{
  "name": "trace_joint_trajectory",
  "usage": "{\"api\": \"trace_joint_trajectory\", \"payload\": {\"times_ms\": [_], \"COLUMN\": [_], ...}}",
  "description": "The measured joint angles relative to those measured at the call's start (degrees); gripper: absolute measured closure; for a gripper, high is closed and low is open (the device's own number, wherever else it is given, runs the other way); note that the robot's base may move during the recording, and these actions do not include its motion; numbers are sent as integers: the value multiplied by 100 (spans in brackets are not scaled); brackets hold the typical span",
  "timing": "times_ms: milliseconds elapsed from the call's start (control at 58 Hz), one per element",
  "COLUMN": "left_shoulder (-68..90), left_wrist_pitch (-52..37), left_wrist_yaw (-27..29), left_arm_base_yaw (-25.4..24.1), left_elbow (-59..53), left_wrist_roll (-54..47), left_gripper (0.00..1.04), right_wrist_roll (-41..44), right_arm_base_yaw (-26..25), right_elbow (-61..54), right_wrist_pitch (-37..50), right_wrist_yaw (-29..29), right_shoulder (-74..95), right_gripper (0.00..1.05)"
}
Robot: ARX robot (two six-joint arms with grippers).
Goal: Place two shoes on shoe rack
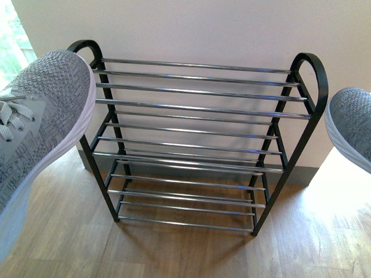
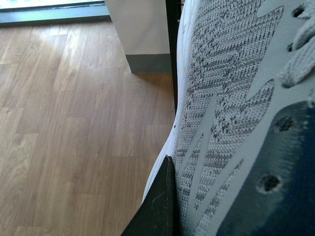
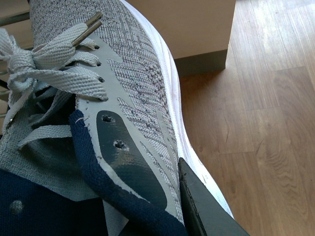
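Black gripper finger (image 2: 158, 209) lies against the grey sneaker (image 2: 231, 113) over wood floor (image 2: 69, 123).

The left grey knit sneaker (image 1: 40, 116) is aloft, toe upward. The right grey knit sneaker (image 1: 351, 124) is aloft opposite. The black-framed, chrome-barred shoe rack (image 1: 197, 110) stands between them.

Grey knit sneakers (image 1: 43, 110) with white soles; black-framed rack (image 1: 309, 65), chrome bars.

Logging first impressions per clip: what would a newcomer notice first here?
Two grey sneakers loom at the front view's edges: the left sneaker huge at the left, the right sneaker poking in at the right. Between them the shoe rack stands against the wall, shelves bare. Close up, each wrist view shows a dark end effector finger against a sneaker's side.
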State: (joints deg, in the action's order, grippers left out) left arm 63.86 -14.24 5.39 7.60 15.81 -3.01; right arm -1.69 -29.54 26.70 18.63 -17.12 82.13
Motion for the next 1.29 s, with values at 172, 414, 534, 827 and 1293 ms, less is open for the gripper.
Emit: {"api": "trace_joint_trajectory", "payload": {"times_ms": [172,414,534,827,1293], "left_shoulder": [0,0,0,0,0], "left_wrist_pitch": [0,0,0,0,0], "left_wrist_yaw": [-2,-2,2,0,0], "left_arm_base_yaw": [0,0,0,0,0], "left_elbow": [0,0,0,0,0], "left_wrist_roll": [2,0,0,0,0], "left_gripper": [103,103,103,103,103], "right_wrist_roll": [-385,-772,-800,-951,-1821], "right_arm_base_yaw": [15,-4,310,1587,2649], "right_elbow": [-605,-450,-155,1172,3307], "right_wrist_pitch": [2503,3910,3233,782,-1121], "right_wrist_yaw": [358,588,739,848,2118], "right_shoulder": [557,-44,-446,-595,927], "right_gripper": [104,104,104,104,104]}}
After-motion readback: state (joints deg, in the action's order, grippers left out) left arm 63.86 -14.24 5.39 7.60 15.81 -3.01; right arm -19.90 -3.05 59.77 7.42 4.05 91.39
